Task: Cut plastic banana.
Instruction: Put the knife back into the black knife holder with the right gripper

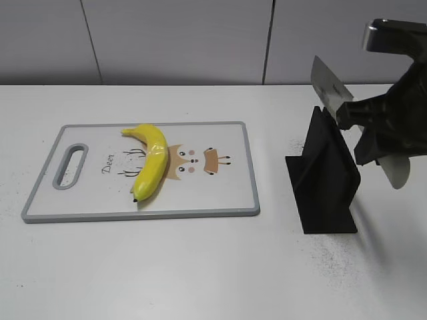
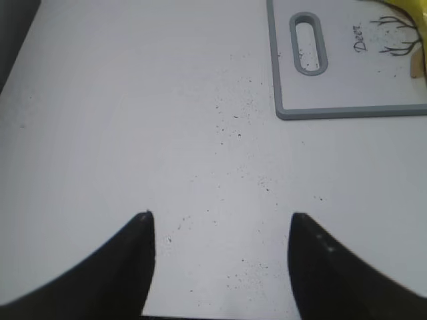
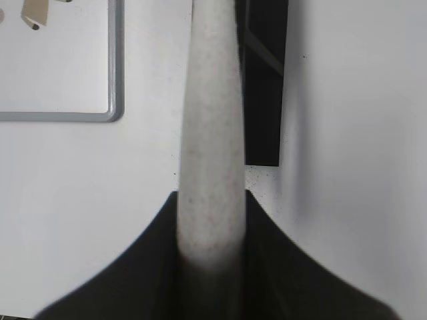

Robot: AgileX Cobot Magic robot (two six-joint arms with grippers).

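We see the plastic banana [image 1: 151, 162] lying on a white cutting board [image 1: 220, 197] with a grey rim, a handle slot at its left end and a cartoon deer printed on it. The banana rests left of the board's centre, its stem end toward the far edge and its dark tip toward the near edge, partly covering the drawing. The board sits flat on the white desk [image 1: 200, 267].

To the right of the board, well apart from it, we find a black knife stand [image 1: 323, 183] standing upright on the desk. Above and just right of it, the right tool [image 1: 363, 120] is clenched on the handle of a knife [image 1: 328, 85], whose pale blade points up and to the left, over the top of the stand. In the right wrist view the knife's speckled light handle [image 3: 210, 153] runs straight up the middle between the dark fingers [image 3: 280, 267], which press against it on both sides, with the stand behind it and a corner of the board at upper left.

In the left wrist view the left tool [image 2: 220, 257] hangs released over bare, lightly speckled desk, its two dark fingertips [image 2: 137, 257] wide apart with nothing between them. The board's handle end shows at the upper right of that view, well away from the tool. We cannot see this tool in the exterior view.
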